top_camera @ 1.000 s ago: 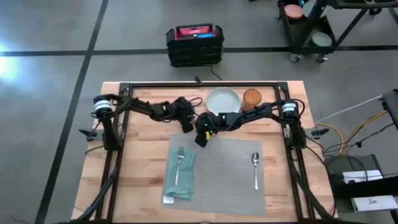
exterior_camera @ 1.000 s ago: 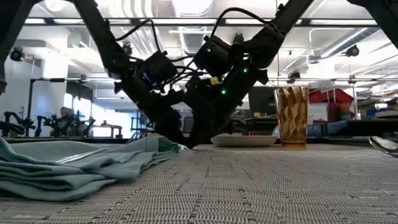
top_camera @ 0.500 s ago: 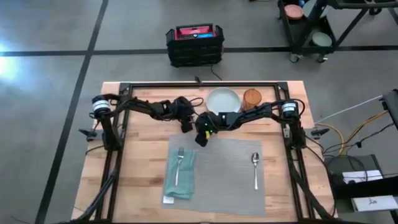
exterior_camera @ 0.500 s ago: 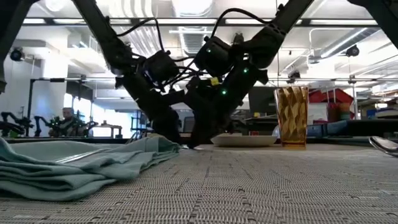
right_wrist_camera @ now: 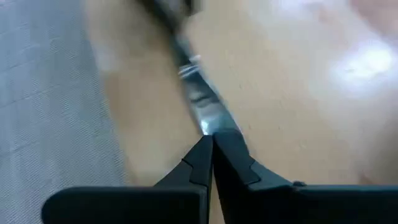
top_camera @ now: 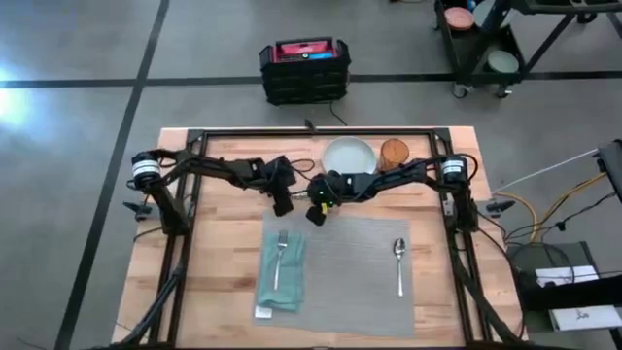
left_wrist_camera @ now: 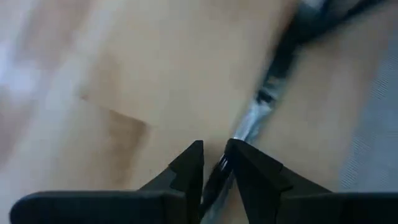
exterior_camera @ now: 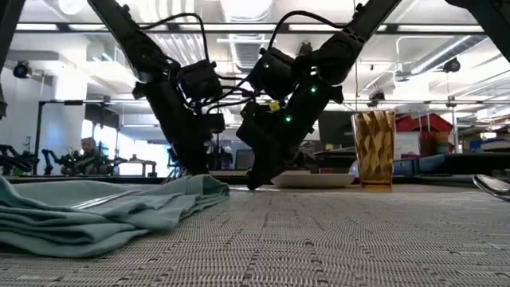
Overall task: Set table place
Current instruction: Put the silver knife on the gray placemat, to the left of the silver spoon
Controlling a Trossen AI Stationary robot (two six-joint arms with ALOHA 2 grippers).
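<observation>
Right claw (right_wrist_camera: 210,144) pinches the knife (right_wrist_camera: 199,106); left claw (left_wrist_camera: 214,163) (slightly spread) straddles it.

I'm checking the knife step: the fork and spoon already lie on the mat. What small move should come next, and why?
Probably the right gripper should lift the knife slightly clear of the table. It is closed on the knife's end, the knife is over bare wood rather than on the placemat, and the left gripper is close beside it.
</observation>
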